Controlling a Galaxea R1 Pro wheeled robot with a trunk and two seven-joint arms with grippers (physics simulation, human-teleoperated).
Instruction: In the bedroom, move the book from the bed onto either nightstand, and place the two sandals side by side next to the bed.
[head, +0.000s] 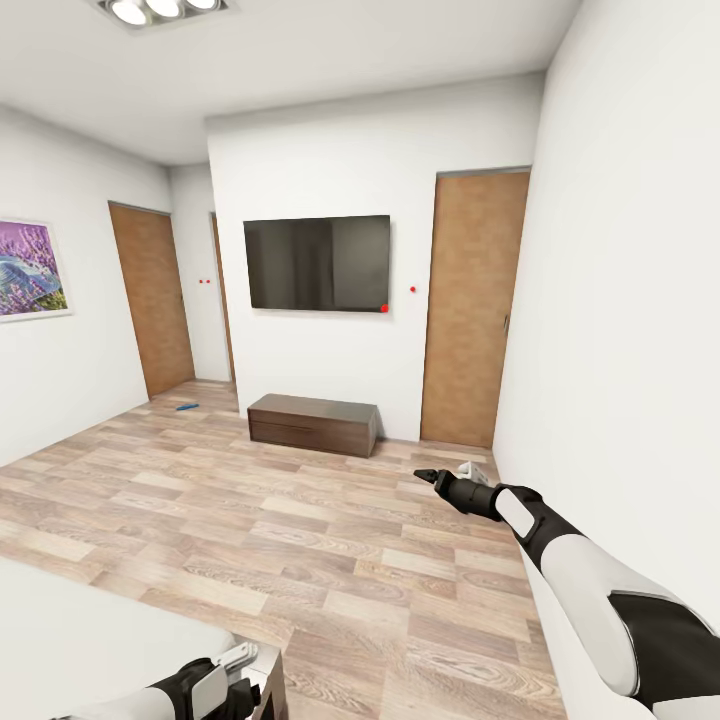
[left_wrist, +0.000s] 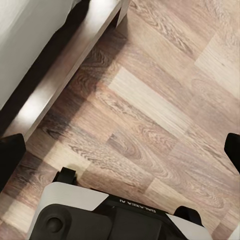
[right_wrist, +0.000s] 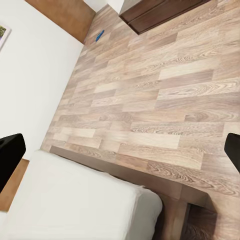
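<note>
With both claws wide & empty, right claw (head: 432, 477) far from sandal (head: 187, 407); bed (right_wrist: 75, 200) corner near, base could clip it.

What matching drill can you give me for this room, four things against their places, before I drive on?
Things:
1. blue sandal
2. television
3. low dark wood bench
4. lavender picture

Places:
A. on the floor against the wall, under the screen
B. hung on the left wall
C. mounted on the far wall between the doors
D. lying on the wood floor near the far left door

Pairs: 1-D, 2-C, 3-A, 4-B
</note>
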